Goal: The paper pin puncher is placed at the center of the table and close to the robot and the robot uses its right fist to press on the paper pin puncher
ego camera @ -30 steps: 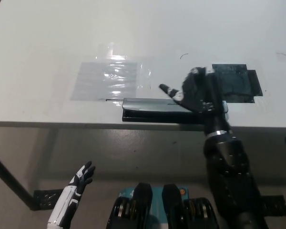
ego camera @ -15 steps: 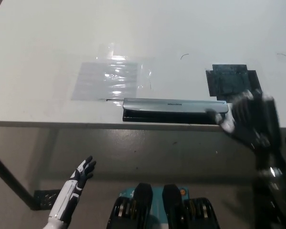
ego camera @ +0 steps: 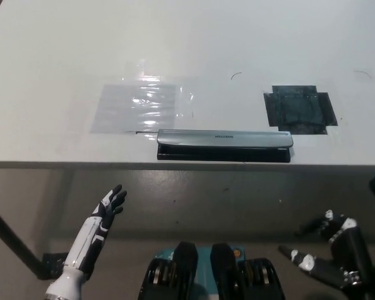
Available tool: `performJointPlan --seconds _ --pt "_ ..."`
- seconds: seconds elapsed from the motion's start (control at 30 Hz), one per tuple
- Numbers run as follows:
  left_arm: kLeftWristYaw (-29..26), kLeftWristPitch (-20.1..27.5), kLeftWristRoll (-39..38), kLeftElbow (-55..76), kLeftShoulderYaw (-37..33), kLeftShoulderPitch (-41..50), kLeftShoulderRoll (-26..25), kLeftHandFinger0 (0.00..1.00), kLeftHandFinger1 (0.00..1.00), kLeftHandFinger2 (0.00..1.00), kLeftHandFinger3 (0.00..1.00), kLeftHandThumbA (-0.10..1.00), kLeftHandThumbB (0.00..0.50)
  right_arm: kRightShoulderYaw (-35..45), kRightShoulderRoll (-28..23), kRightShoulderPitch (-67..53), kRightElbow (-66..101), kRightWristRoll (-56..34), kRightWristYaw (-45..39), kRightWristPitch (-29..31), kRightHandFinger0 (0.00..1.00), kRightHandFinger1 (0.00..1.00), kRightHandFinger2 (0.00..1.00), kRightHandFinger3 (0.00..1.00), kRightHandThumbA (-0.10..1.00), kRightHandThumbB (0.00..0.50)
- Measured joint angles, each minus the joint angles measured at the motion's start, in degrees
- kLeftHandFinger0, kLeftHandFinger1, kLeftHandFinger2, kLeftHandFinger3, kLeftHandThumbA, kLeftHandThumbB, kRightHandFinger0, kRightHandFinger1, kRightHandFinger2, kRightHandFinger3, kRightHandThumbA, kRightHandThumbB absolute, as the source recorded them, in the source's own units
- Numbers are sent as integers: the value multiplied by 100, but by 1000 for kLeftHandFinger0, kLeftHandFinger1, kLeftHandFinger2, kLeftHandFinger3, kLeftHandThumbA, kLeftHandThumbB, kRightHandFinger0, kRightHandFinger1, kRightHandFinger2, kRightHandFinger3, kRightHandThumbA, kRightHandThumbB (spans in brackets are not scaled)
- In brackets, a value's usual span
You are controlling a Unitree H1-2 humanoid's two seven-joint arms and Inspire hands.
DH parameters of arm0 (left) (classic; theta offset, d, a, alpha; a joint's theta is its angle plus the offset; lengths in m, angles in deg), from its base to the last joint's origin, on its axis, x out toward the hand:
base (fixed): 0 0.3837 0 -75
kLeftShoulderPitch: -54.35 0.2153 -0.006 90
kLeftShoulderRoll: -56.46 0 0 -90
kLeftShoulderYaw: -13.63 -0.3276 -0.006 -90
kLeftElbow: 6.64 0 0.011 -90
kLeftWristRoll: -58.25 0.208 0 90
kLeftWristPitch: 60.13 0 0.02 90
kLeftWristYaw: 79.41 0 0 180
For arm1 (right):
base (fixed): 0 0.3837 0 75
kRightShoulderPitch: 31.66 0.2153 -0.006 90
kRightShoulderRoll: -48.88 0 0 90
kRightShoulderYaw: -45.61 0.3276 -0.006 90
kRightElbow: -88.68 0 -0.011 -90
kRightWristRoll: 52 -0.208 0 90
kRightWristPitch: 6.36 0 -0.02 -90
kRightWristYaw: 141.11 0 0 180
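Below bench edge, lower right: right robot hand (ego camera: 328, 253), black, fingers spread, empty, well clear of puncher. Lower left: left robot hand (ego camera: 107, 211), white, fingers apart and extended, empty, also below bench level. Paper pin puncher (ego camera: 224, 145) lies lengthwise along near edge of white bench (ego camera: 62, 44), about centre, untouched. Clear plastic sheet (ego camera: 139, 105) just beyond its left end. Dark taped patch (ego camera: 298, 109) beyond its right end.

Brushed-metal paper pin puncher (ego camera: 225, 139) lies on smooth white table (ego camera: 62, 50).
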State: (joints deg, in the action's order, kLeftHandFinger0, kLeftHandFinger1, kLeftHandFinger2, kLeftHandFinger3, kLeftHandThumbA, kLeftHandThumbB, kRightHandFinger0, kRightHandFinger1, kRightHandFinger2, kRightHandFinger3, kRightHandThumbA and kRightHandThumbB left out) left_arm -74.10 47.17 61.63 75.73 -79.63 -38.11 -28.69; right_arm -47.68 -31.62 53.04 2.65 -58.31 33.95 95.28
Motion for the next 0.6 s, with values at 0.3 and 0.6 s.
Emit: performJointPlan --seconds 0.3,0.6 --pt "1 0 -8 -8 3 -43 -1 1000 1000 1000 1000 1000 251 -162 30 84 -656 -10 -223 166 1000 1000 1000 1000 1000 212" --pt "3 0 -17 -6 4 -46 -2 1000 1000 1000 1000 1000 241 -166 119 188 -799 -12 -270 328 1000 1000 1000 1000 1000 219"
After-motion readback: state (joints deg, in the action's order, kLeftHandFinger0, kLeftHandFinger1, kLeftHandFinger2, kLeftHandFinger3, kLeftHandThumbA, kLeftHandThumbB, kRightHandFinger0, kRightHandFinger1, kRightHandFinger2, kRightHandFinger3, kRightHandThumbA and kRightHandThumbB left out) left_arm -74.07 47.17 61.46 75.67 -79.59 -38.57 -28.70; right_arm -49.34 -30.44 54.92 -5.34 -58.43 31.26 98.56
